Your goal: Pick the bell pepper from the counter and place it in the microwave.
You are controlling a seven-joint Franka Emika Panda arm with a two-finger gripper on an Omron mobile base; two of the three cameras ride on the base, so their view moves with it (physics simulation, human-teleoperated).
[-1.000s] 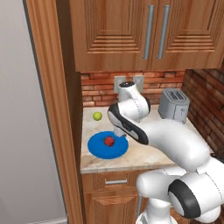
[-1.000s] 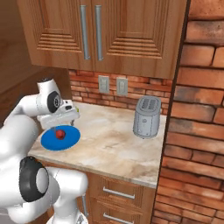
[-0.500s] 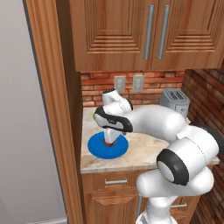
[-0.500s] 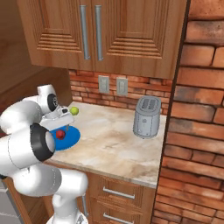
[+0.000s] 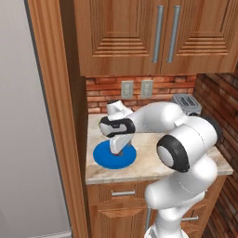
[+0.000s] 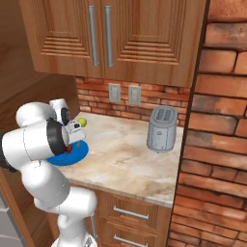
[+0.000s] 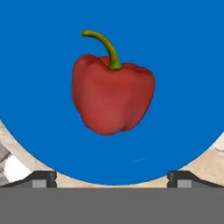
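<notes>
The red bell pepper (image 7: 113, 96) with a curved green stem lies on a flat blue plate (image 7: 183, 65), which rests on the beige counter (image 6: 126, 155). My gripper (image 7: 112, 178) hangs right above the pepper, pointing down, open, with its two dark fingertips (image 7: 43, 177) set wide apart and nothing between them. In the left base view the gripper (image 5: 115, 148) stands over the blue plate (image 5: 103, 157) and covers the pepper. The microwave is out of view.
A small yellow-green ball (image 6: 82, 122) sits behind the plate near the brick wall. A silver toaster (image 6: 161, 129) stands at the right of the counter. A tall wooden panel (image 5: 60, 139) borders the counter's left edge, and cabinets (image 5: 158, 37) hang above.
The arm has swung left and folded down over the blue plate. The hand has lowered toward the pepper and now hides it in the left base view.
</notes>
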